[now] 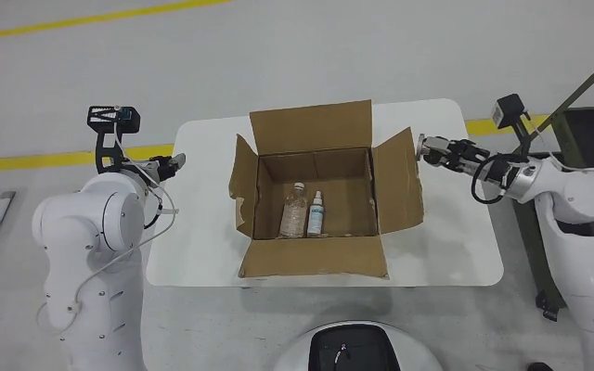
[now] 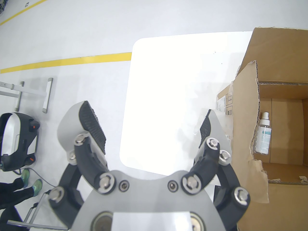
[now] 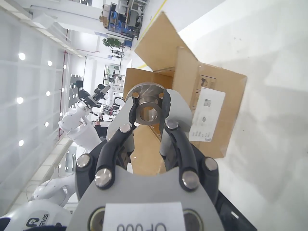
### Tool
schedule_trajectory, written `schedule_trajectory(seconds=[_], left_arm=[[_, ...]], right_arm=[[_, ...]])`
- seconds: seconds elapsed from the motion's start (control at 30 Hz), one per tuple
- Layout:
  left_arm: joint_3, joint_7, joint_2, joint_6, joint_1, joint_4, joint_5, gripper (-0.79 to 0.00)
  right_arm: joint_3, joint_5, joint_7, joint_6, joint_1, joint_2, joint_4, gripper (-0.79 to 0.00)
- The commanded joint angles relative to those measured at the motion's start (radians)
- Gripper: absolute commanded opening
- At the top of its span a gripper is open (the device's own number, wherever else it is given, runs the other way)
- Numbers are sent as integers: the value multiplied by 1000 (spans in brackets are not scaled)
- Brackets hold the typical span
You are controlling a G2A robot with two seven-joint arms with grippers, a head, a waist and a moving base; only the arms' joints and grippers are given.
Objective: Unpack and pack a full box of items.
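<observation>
An open cardboard box (image 1: 316, 148) stands in the middle of the white table (image 1: 204, 232), all flaps folded out. Inside lie a clear bottle (image 1: 293, 210) and a small white spray bottle (image 1: 316, 213), the latter also seen as the spray bottle (image 2: 263, 134) past the torn flap (image 2: 245, 111). My right gripper (image 1: 424, 148) hovers just outside the box's right flap (image 1: 401, 181); this gripper (image 3: 149, 108) is shut on a metal flanged ring (image 3: 147, 102). My left gripper (image 1: 176, 162) sits over the table's left edge; it (image 2: 148, 123) stands open with nothing between the fingers.
Bare table surface (image 2: 173, 92) lies left of the box and along the front edge. A yellow floor line (image 1: 56, 159) runs behind the table. A black-and-white device (image 2: 18, 140) and a metal stand (image 2: 31, 94) sit on the floor to the left.
</observation>
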Motion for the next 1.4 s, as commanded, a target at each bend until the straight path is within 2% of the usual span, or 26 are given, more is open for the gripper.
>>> schedule_trajectory(seconds=[0.0, 0.13, 0.23, 0.37, 0.5, 0.67, 0.97, 1.37], left_arm=[[0, 0, 0, 0, 0, 0, 0, 0], [0, 0, 0, 0, 0, 0, 0, 0], [0, 0, 0, 0, 0, 0, 0, 0], [0, 0, 0, 0, 0, 0, 0, 0], [0, 0, 0, 0, 0, 0, 0, 0], [0, 0, 0, 0, 0, 0, 0, 0], [0, 0, 0, 0, 0, 0, 0, 0], [0, 0, 0, 0, 0, 0, 0, 0]], right_arm=[[-19, 7, 6, -11, 30, 1, -14, -785], [-121, -35, 14, -14, 98, -2, -2, -785], [-251, -105, 3, -9, 158, -13, 23, -785], [-459, -313, 14, -1, 253, -31, 74, -785], [-635, -454, 16, 8, 332, -57, 157, -785], [-782, -503, 14, 10, 401, -95, 299, -785], [-927, -534, -5, 4, 496, -157, 497, -785], [-1042, -606, -28, -8, 565, -224, 626, -785]])
